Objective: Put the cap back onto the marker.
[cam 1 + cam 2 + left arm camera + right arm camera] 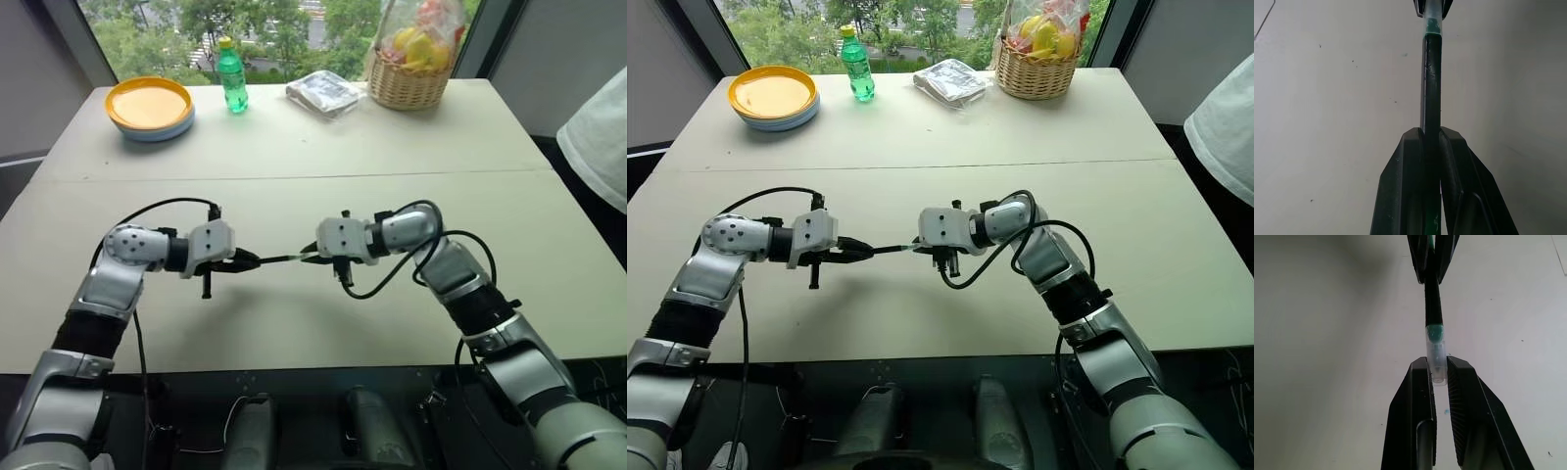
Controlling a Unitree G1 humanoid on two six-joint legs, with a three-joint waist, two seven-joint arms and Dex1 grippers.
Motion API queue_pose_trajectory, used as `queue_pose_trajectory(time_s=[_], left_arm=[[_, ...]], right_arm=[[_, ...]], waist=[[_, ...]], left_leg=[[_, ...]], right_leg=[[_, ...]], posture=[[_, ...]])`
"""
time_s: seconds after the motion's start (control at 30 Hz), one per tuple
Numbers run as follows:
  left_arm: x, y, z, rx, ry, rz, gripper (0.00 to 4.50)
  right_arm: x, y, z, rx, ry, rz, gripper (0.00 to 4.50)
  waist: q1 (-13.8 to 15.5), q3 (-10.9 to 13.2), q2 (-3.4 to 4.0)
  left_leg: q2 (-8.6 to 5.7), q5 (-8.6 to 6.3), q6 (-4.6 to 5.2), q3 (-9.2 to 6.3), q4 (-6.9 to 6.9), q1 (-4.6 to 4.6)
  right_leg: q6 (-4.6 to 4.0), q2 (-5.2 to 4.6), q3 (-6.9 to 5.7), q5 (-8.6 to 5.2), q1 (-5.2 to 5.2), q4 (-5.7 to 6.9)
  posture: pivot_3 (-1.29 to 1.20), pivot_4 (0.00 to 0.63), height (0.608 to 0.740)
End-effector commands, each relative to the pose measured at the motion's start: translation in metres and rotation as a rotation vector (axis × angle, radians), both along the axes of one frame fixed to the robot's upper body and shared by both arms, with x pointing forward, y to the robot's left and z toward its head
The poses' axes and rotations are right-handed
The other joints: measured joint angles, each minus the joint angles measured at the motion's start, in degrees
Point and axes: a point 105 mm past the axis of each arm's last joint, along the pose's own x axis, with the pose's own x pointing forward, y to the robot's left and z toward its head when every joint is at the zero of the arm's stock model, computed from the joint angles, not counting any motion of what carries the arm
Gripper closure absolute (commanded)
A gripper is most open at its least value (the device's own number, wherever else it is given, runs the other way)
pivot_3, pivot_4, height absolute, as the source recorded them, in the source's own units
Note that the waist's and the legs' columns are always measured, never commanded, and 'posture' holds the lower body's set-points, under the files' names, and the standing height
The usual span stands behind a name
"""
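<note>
Your left pincer (1431, 142) clenches the marker (1431, 83), your right pincer (1438, 369) the cap (1437, 360), at twelve o'clock ahead; skewed pushing could pop it loose.

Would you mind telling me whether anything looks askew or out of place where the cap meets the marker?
Nothing stands out. The cap, held in the right pincer, sits in line over the tip of the marker, which the left pincer grips above the table.

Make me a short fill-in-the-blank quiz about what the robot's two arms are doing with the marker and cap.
1. The left gripper is shut on the ____.
2. The right gripper is shut on the clear ____.
3. The marker has its green tip inside the ____.
4. The bottle stands beside the stack of ____.

Missing words: marker; cap; cap; plates
</note>
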Motion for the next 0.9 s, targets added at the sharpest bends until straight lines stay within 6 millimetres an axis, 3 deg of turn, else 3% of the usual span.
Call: queue_pose_trajectory(time_s=[0.03,0.3,0.43,0.6,0.73,0.9], left_arm=[[0.001,-0.015,0.031,-0.111,-0.122,-0.022,4.5],[-0.01,-0.002,0.021,-0.104,-0.097,0.035,4.5],[-0.019,0.011,0.016,-0.11,-0.077,0.102,4.5],[-0.038,0.034,0.005,-0.119,-0.035,0.222,4.5],[-0.05,0.044,-0.001,-0.141,-0.012,0.307,4.5],[-0.05,0.053,0.004,-0.246,0.004,0.477,4.5]], right_arm=[[-0.027,0.032,0.008,0.053,-0.012,0.184,4.46],[-0.009,0.011,0.002,0.004,-0.017,0.111,4.46],[-0.001,0.0,0.0,-0.028,-0.031,0.079,2.79],[0.003,-0.013,0.002,-0.027,-0.017,0.04,0.24],[0.005,-0.022,0.008,0.013,-0.002,0.001,0.24],[0.005,-0.029,0.012,0.074,0.03,-0.053,0.24]], waist=[[-0.08,0.0,0.0],[-0.07,0.0,0.0],[-0.16,0.0,0.01],[-0.12,0.01,0.02],[0.08,0.01,0.02],[0.22,0.01,0.01]], left_leg=[[0.0,0.0,0.0,0.0,0.0,0.0],[0.0,0.0,0.0,0.0,0.0,0.0],[0.01,0.0,0.0,-0.01,-0.01,0.0],[0.01,0.0,0.0,-0.01,-0.03,0.01],[0.02,0.0,0.0,-0.01,-0.06,0.01],[0.01,0.0,0.0,-0.02,-0.05,0.01]], right_leg=[[0.0,0.0,0.0,0.0,0.0,0.0],[0.0,-0.01,0.0,0.0,-0.01,0.0],[0.0,0.0,0.01,0.0,-0.02,0.0],[-0.01,-0.02,0.01,-0.01,-0.03,0.0],[-0.01,-0.04,0.01,-0.01,-0.03,-0.01],[-0.02,-0.06,0.01,-0.01,-0.02,-0.01]], posture=[[0.0,0.15,0.74],[0.0,0.15,0.74],[0.0,0.15,0.74],[0.0,0.15,0.74],[0.0,0.15,0.74],[0.0,0.15,0.74]])
